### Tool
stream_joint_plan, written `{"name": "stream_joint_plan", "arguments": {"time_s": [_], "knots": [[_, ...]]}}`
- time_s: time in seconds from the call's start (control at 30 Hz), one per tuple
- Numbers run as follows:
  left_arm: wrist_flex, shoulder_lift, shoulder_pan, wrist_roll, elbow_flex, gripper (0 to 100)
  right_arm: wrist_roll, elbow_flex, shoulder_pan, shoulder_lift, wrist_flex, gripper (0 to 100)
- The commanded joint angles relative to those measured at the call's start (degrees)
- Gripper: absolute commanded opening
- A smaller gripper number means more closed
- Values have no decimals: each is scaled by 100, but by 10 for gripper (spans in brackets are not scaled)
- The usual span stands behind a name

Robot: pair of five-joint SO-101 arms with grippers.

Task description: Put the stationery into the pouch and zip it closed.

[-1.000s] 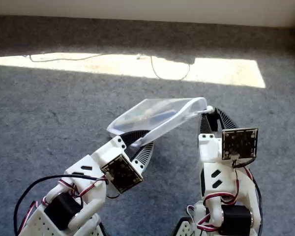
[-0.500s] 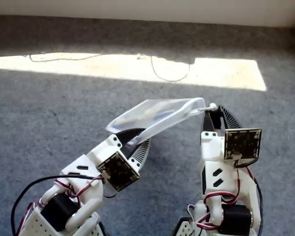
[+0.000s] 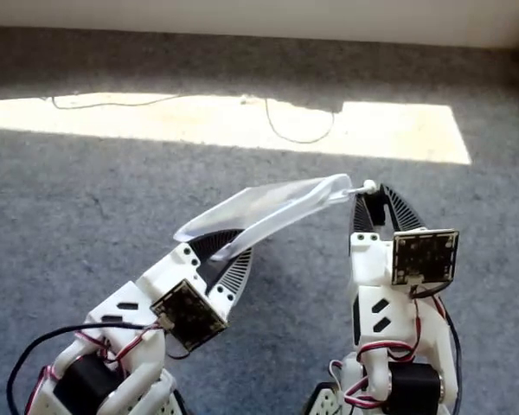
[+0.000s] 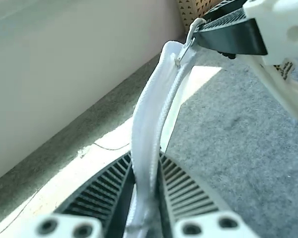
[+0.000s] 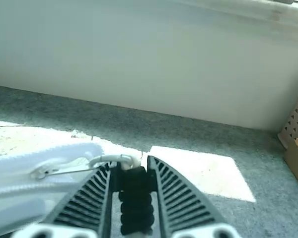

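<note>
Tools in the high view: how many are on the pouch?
2. The left tool clamps the pouch at its near-left end. The right tool grips the zipper pull at the far-right end. None looks hidden.

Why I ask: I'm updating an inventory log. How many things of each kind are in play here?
pouch: 1
zipper pull: 1
grippers: 2, the left gripper and the right gripper
Total: 4
</note>
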Motion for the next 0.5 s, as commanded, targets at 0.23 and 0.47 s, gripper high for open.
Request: {"name": "stream_joint_plan", "arguments": {"time_s": [0.23, 0.47], "knots": [[299, -497, -1147, 281, -637, 5, -44, -207, 620, 57, -277, 7], [325, -497, -1675, 598, -927, 5, -44, -207, 620, 57, -277, 7]]}}
